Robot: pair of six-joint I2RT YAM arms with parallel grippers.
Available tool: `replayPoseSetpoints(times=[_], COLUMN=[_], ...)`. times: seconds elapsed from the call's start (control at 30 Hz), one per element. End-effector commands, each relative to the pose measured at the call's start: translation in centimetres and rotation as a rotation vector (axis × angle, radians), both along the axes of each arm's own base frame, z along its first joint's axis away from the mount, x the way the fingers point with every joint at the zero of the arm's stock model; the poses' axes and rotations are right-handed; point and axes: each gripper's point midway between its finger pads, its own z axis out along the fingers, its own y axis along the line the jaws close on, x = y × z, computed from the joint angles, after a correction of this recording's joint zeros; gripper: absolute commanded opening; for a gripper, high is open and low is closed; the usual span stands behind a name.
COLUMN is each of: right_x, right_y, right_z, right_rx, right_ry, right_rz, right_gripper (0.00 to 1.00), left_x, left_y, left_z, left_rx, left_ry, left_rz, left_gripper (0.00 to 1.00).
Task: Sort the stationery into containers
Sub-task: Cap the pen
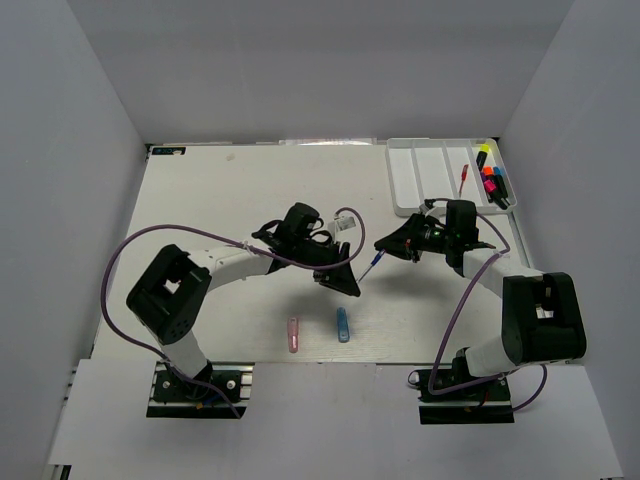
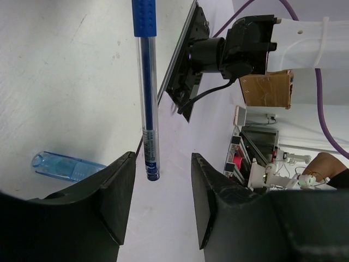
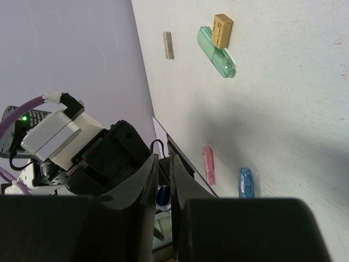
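One blue pen (image 2: 147, 98), tip inside spread left pincer (image 2: 162, 164), right pincer (image 3: 163, 164) clamping.

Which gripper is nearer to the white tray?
Right. The right gripper sits just before the near left corner of the white tray; the left gripper lies farther off, lower left in the top view.

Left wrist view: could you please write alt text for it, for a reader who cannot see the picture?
A blue pen runs down the picture over the white table, its lower end between the fingers of the open left pincer, touching neither. A clear blue capsule-shaped piece lies on the table at left; the right arm is behind.
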Motion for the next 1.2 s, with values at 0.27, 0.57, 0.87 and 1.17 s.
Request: replayPoseSetpoints(times=[0.27,0.57,0.87,1.17], right_x=[1.3,1.4,1.0,0.1], right_y=[0.1,0.3,1.0,2.1], right_z=[1.8,2.4,2.9,3.2], right_rx=[0.016,0.007,-0.031,-0.047], right_ry=[-0.068,-0.118,-0.187,-0.230], right_rz=[0.000,0.011,0.049,0.088], right_gripper=[0.00,0.00,0.00,0.00], left_x=[-0.7,-0.6,0.6,1.4], left_y=[-0.6,-0.7,-1.8,-2.2], left_z=[1.0,1.3,1.6,2.1], left_rx=[-0.037,-0.042,-0.051,-0.058], left_ry=[-0.008,-0.013,-0.011,-0.048], left_rz=[-0.034,-0.038,-0.017,0.002], left_gripper=[0.51,0.06,0.00,0.00])
